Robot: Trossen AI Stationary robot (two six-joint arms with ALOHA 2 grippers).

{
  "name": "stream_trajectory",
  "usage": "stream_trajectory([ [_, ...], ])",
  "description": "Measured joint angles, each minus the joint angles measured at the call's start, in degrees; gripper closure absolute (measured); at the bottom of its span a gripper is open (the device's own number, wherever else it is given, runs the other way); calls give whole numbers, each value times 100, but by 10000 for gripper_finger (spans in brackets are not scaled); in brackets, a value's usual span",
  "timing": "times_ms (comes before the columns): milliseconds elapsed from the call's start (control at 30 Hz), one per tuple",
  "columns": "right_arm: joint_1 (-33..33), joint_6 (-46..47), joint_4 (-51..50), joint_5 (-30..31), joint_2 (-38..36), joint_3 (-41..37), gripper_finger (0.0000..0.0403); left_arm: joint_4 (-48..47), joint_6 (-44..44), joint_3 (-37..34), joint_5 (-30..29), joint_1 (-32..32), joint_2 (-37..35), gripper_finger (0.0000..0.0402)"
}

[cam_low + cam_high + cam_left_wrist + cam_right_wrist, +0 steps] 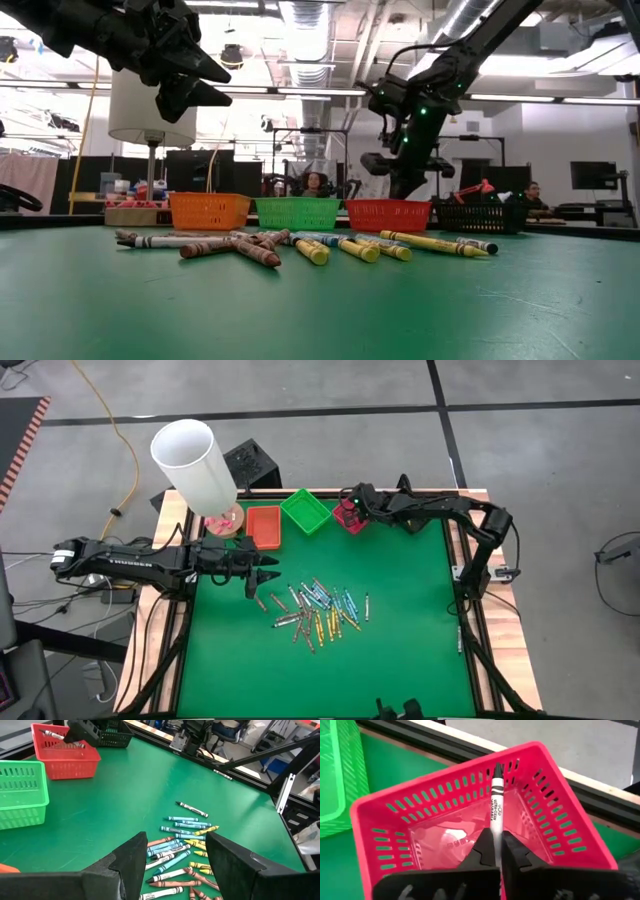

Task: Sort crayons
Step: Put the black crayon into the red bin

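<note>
- The right gripper [496, 851] hangs over the pink slotted plastic tray [390, 805] at the far edge of the green table mat [400, 620], its fingers pinched together on a grey-white paper-wrapped crayon [496, 802] with a dark tip.
- That crayon points forward from the fingertips, over the inside of the pink tray; whether its tip touches the tray wall is hard to judge from the wrist view.
- The left gripper [175, 857] hovers above the mat on the left side, fingers spread apart and holding nothing, just beside the loose heap of thin wax crayons [318, 610].
- The heap lies near the middle of the mat: blue, yellow, brown-red and grey sticks lying criss-cross, some touching, a few a little apart at the edges.
- One black-and-white crayon [192, 809] lies alone at the heap's far edge in the left wrist view.
- Along the mat's far edge stand an orange square plastic tray [264, 525], a green square plastic tray [306, 510] and the pink one, side by side.
- A black mesh tray [483, 216] stands to the right of the pink one in the low view.
- A white cylindrical lamp shade [193, 463] stands at the table's far left corner.
</note>
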Motion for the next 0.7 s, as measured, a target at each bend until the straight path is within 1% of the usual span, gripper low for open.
stream_trajectory([
  [233,-4,-108,-27,-35,4,0,336,18,-8,0,0,-1,0,210],
  [433,0,-418,-113,-414,-146,-2,299,20,-86,0,-3,-1,0,210],
  [600,63,-803,-430,-563,-763,-2,295,2,-85,0,0,-1,0,210],
  [700,160,-906,-1139,-696,-1348,-2,294,0,-85,0,0,0,0,210],
])
